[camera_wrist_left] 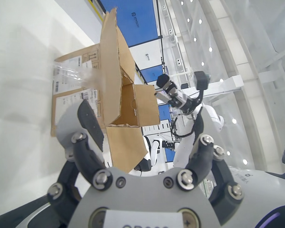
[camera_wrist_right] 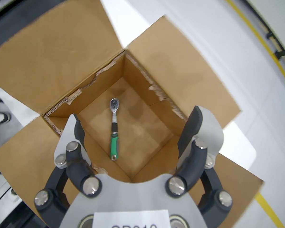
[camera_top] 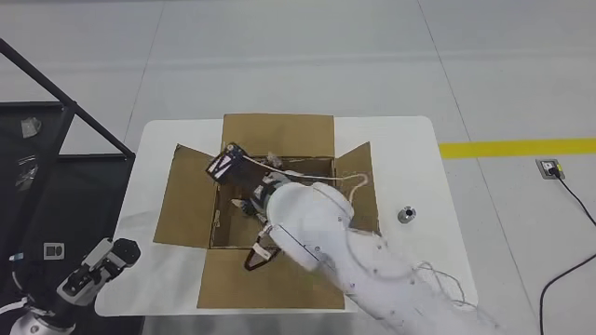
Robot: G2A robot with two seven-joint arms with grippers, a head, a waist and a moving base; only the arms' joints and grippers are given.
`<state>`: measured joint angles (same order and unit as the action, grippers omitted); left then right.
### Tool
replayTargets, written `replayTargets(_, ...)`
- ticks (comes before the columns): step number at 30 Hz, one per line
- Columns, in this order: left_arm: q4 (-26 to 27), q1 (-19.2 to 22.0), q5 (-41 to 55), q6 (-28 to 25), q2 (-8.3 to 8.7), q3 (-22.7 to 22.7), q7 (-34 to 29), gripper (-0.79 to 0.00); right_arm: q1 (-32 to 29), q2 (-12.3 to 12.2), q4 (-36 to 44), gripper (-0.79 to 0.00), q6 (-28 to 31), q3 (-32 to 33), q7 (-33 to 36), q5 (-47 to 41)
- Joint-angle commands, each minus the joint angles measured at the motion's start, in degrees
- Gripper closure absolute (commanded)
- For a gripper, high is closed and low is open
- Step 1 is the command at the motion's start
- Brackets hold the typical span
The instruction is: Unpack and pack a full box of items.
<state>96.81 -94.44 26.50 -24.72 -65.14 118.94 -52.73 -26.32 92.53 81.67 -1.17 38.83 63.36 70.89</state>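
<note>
1. On the white round-cornered table (camera_top: 419,149), the open brown cardboard box (camera_top: 277,135) sits mid-table with all four flaps splayed outward. Its inner rim is torn in places.
2. Right gripper (camera_wrist_right: 135,115) hangs over the box mouth, pointing down into it. Its fingers are spread wide and hold nothing.
3. Left gripper (camera_top: 121,251) is parked off the table's near-left corner, well apart from the box. It looks at the box's labelled outer side, fingers apart and empty.
4. Key relation: the green-and-black-handled chrome ratchet wrench (camera_wrist_right: 114,129) lies flat on the box floor, straight below the right gripper.
   - Its long axis runs roughly across the line between the two fingers, so I judge the fingers would close across the handle, not along it.
   - It sits nearer one finger than the other, so a small sideways shift is probably needed before descent.
   - The right arm is clearly the nearer one, and the box walls leave it room.
5. Ratchet look: round chrome head pointing toward a box corner, then a thin chrome neck, a black collar and a green grip with a metal end. Its grip end touches a wall and nothing else shows on the visible floor.
6. Small silver metal cylinder (camera_top: 406,214) stands on the table right of the box, near its right flap but apart from it.
</note>
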Motion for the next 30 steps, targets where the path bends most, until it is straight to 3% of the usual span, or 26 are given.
replayTargets(1,0.05,-0.16,-0.63,-0.09,0.02,-0.23,0.75,-0.785,2.57,2.10,-11.36,-0.785,0.11,-2.72,-2.56,-5.47)
replayTargets(8,1.20,-0.98,-2.87,-0.11,0.22,-0.70,1.43,-0.785,9.19,9.23,-39.89,-0.785,0.57,-8.67,-8.70,-13.62)
replayTargets(12,1.76,-0.97,-3.72,0.17,0.39,-1.27,1.11,-0.785,11.01,12.72,-50.61,-0.785,0.95,-10.17,-10.96,-16.20)
replayTargets(24,1.95,-0.81,-4.82,0.61,0.86,-2.12,1.21,-0.785,12.82,19.68,-63.26,-0.785,3.61,-11.79,-16.33,-18.87)
replayTargets(27,1.92,-0.82,-4.75,0.43,0.95,-2.15,1.49,-0.785,12.82,20.85,-65.13,-0.690,3.48,-12.13,-17.29,-18.51)
replayTargets(30,1.48,-1.07,-4.23,0.07,1.01,-2.06,1.72,-0.785,12.76,21.80,-66.66,-0.656,3.67,-12.05,-18.45,-18.79)
